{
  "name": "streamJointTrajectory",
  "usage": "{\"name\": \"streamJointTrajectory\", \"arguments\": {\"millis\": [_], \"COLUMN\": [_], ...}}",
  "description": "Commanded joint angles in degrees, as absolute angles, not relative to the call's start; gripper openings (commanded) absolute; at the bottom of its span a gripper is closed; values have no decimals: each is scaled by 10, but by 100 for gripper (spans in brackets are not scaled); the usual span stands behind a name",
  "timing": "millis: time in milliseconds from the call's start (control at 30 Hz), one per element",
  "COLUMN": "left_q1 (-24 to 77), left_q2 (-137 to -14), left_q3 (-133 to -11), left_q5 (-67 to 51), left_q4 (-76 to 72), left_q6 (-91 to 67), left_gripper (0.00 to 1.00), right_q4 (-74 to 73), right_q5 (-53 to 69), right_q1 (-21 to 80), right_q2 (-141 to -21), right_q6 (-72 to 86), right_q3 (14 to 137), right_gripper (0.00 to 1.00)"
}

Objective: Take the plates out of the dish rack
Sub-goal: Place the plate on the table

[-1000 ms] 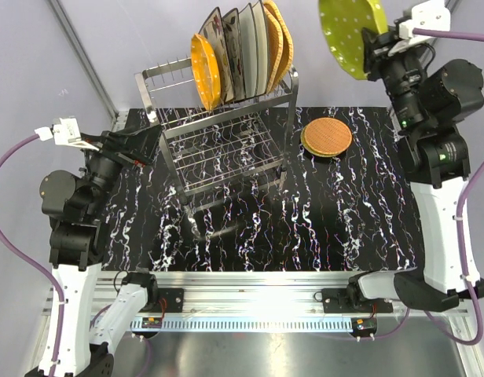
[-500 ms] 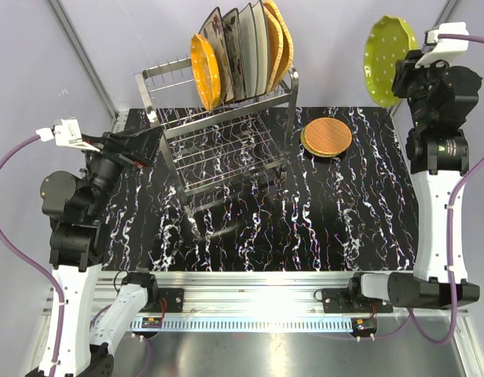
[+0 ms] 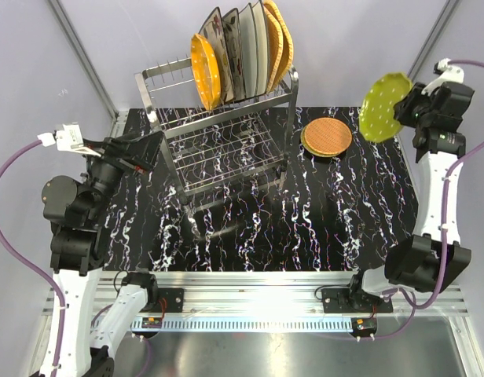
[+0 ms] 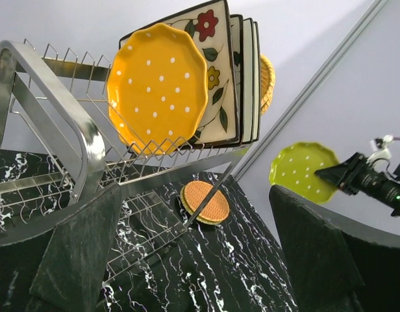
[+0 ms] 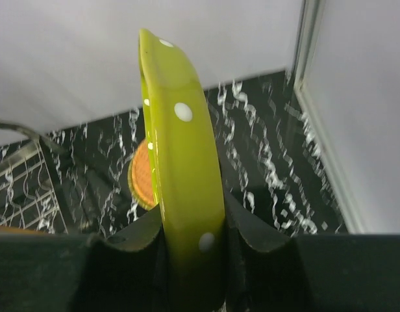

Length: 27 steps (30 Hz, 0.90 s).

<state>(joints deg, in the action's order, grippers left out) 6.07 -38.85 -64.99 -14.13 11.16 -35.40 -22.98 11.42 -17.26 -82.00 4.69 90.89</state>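
Observation:
My right gripper (image 3: 405, 110) is shut on the rim of a dotted lime-green plate (image 3: 383, 96), held edge-up above the table's far right corner; the same lime-green plate (image 5: 184, 188) is pinched between both fingers in the right wrist view. The steel dish rack (image 3: 218, 141) stands at the back left, with several upright plates on top, an orange dotted plate (image 3: 205, 69) frontmost. A woven tan-orange plate stack (image 3: 327, 137) lies flat right of the rack. My left gripper (image 3: 152, 149) hangs open at the rack's left end, nothing between its fingers (image 4: 76, 253).
The black marbled tabletop (image 3: 305, 228) spreads in front of the rack. A slanted metal frame post (image 3: 81, 55) rises at the back left, another post (image 3: 430, 39) at the back right. Grey walls close in on three sides.
The right arm has swung the lime-green plate down and to the right, from high above the rack side toward the far right corner. The left gripper stayed nearly still.

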Motion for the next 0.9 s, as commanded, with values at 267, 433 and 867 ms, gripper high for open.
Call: {"name": "streamJointTrajectory", "arguments": {"millis": [267, 433, 867], "left_q1": [60, 61, 60], "left_q2": [-377, -375, -388], "left_q3": [-631, -623, -626], "left_q5": [-141, -140, -146], "left_q4": [103, 98, 100], "left_q6": [-350, -352, -352], "left_gripper": [99, 99, 99], "right_q4": [-194, -194, -142], "right_q5": [299, 379, 483], "right_q1": [-185, -185, -182], "right_q2": [-830, -838, -961], "right_q6": [111, 100, 141], "right_q3": [821, 770, 713], "right_gripper": [0, 0, 0]}}
